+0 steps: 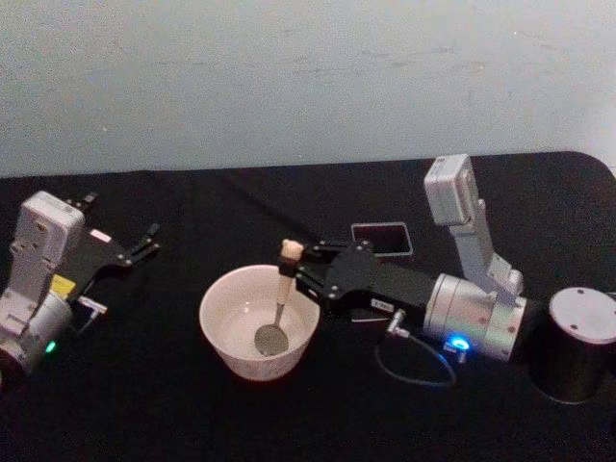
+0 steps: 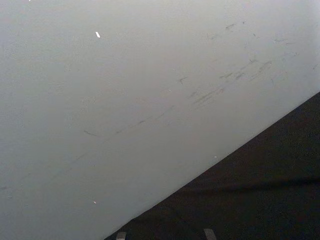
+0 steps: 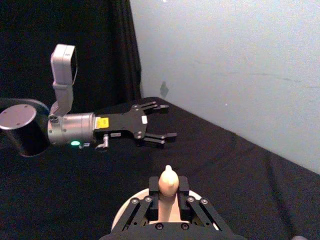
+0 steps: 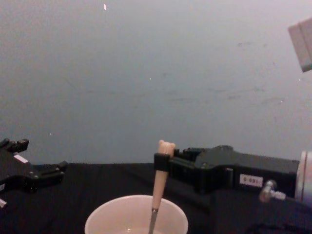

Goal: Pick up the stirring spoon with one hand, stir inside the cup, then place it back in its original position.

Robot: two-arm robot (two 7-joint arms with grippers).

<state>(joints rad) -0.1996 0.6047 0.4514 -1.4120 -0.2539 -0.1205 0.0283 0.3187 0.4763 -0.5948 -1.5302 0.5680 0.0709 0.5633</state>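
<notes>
Your right hand pinches the spoon near upright, bowl down in the cup; your left hand lies open.

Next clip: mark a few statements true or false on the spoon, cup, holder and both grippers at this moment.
1. The right gripper is shut on the stirring spoon high on its handle. True.
2. The spoon's metal bowl sits in the holder. False: it is down inside the cup.
3. The left gripper is open, off to the cup's left. True.
4. The holder stands left of the cup. False: it is farther back and to the cup's right, just beyond the right gripper.
</notes>
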